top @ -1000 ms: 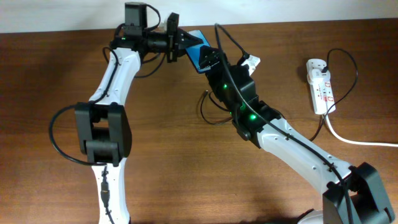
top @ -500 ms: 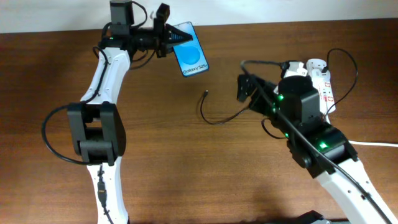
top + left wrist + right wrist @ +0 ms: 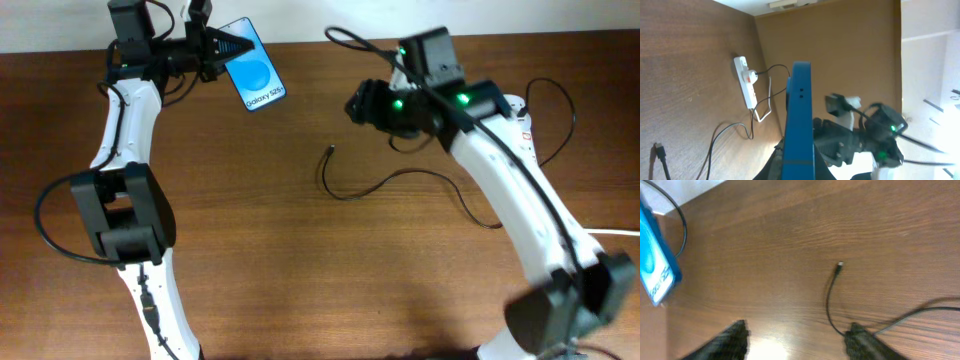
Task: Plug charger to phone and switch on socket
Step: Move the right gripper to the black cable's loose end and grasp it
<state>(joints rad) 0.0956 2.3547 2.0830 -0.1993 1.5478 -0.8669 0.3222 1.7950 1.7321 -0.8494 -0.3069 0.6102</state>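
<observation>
— Left gripper (image 3: 225, 47)?
— Clenched on one end of the phone (image 3: 257, 78), lifted off the tabletop (image 3: 300, 260) near its far edge. Edge-on in the left wrist view.
— Why held up like that?
— Probably to leave the other end free and turned toward the right arm (image 3: 500, 180), ready to take a connector.
— And the right gripper (image 3: 795, 340)?
— Spread wide, grasping nothing. Hovering over the charger (image 3: 385, 185), with the tip (image 3: 840, 264) just ahead, loose on the wood.
— Not yet picked up, then.
— No. Seems poised for it, though: open above the free end, between phone and socket (image 3: 746, 82).
— Socket?
— Far right on the tabletop, partly hidden under the right arm from overhead. Charger apparently plugged in there already. On or off: too small to tell.
</observation>
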